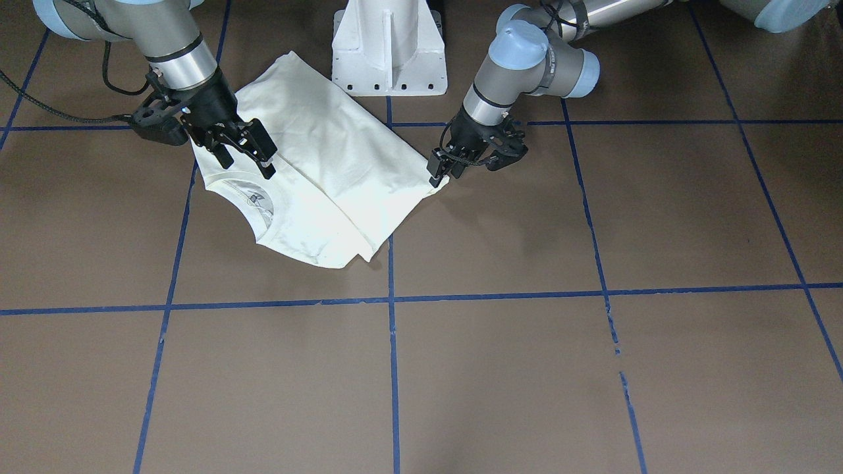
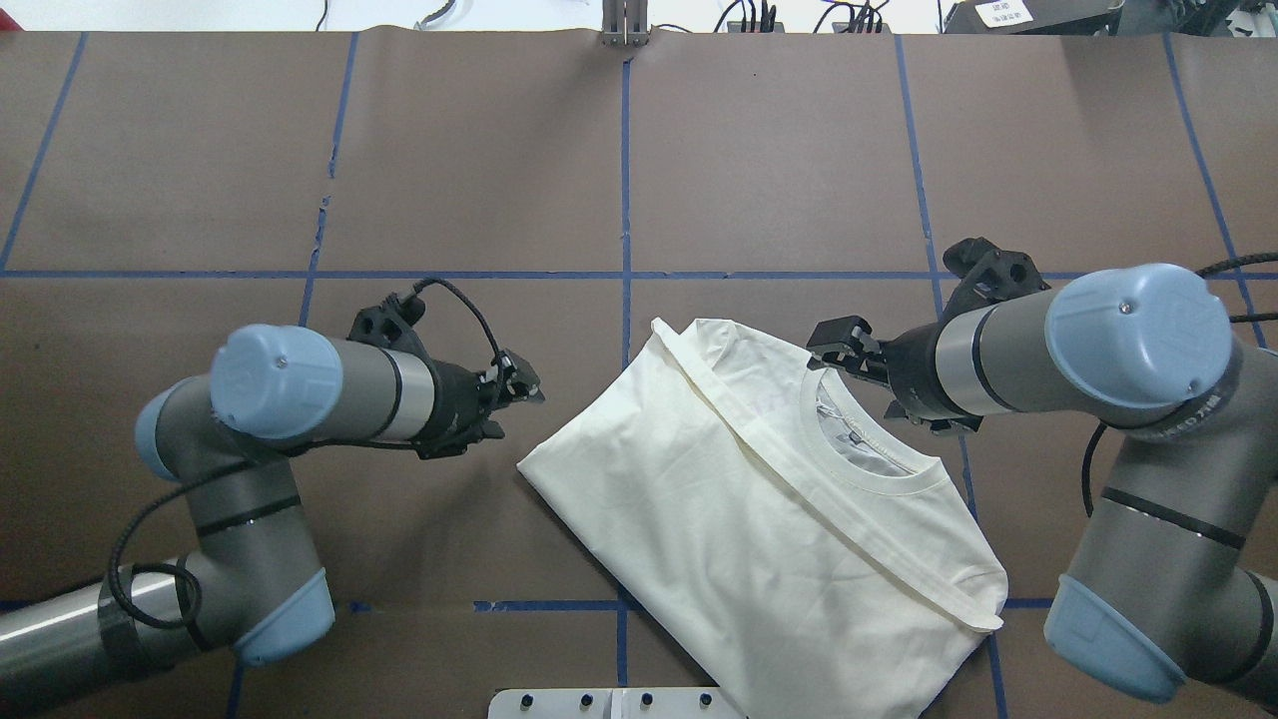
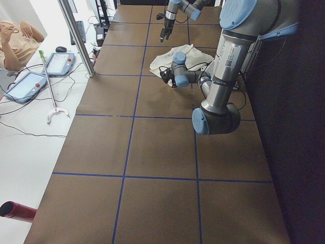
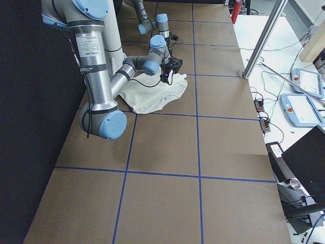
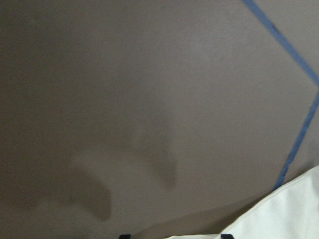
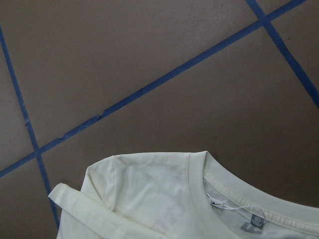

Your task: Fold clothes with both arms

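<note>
The cream T-shirt [image 2: 739, 499] lies folded on the brown table with its plain reverse up; the cat graphic is hidden. Its collar [image 2: 869, 469] and neck label [image 6: 251, 223] show. My right gripper [image 1: 247, 161] hangs open well above the shirt's collar end, also seen from overhead [image 2: 839, 350]. My left gripper [image 1: 442, 174] is open and empty, low over the table beside the shirt's opposite corner [image 5: 294, 214]. From overhead it [image 2: 521, 384] sits just off that corner. Neither gripper holds cloth.
The white pedestal base [image 1: 388, 52] stands at the robot's edge, close behind the shirt. Blue tape lines [image 2: 626, 200] divide the brown table into squares. Teach pendants [image 3: 56, 63] lie on a side desk beyond the table.
</note>
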Robot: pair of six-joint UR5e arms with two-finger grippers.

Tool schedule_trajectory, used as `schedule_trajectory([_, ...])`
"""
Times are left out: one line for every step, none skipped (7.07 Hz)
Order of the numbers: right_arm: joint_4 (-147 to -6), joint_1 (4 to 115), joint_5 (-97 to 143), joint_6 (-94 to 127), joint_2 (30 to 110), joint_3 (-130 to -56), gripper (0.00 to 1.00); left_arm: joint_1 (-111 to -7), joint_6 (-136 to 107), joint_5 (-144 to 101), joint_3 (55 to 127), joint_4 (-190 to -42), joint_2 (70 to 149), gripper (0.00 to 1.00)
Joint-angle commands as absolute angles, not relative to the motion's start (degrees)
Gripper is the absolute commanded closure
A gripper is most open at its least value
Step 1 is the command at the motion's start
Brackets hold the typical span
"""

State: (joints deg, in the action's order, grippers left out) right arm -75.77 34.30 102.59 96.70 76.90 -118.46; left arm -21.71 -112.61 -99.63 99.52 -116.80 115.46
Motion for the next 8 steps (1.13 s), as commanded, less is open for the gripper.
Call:
schedule_trajectory([-75.76, 34.45, 102.48, 96.24, 76.38, -117.86, 0.0, -20.4, -112.59, -99.23, 100.2, -114.0, 116.1, 0.43])
schedule_trajectory([-75.76, 34.45, 102.48, 96.24, 76.38, -117.86, 0.0, -20.3, -112.59, -99.23, 100.11, -113.99, 116.1, 0.47])
schedule_trajectory([-75.85, 34.45, 102.57, 96.24, 76.46, -117.77, 0.0, -20.22, -112.59, -98.79, 99.76, -113.91, 116.1, 0.5])
schedule_trajectory([-75.94, 34.54, 102.57, 96.24, 76.46, -117.77, 0.0, -20.21, -112.59, -98.7, 99.58, -113.91, 115.93, 0.61])
schedule_trajectory([-76.2, 34.63, 102.48, 96.24, 76.46, -117.95, 0.0, -20.13, -112.5, -96.44, 99.41, -113.65, 116.01, 0.68])
schedule_trajectory([-76.29, 34.63, 102.48, 96.24, 76.55, -117.86, 0.0, -20.13, -112.41, -95.72, 99.49, -113.38, 115.75, 0.95])
schedule_trajectory([-76.29, 34.54, 102.48, 96.24, 76.9, -117.77, 0.0, -20.04, -111.89, -95.54, 99.41, -110.51, 116.19, 1.0])
schedule_trajectory([-76.29, 34.54, 102.48, 96.24, 76.9, -117.86, 0.0, -20.47, -111.62, -95.54, 100.19, -109.43, 115.93, 1.0])
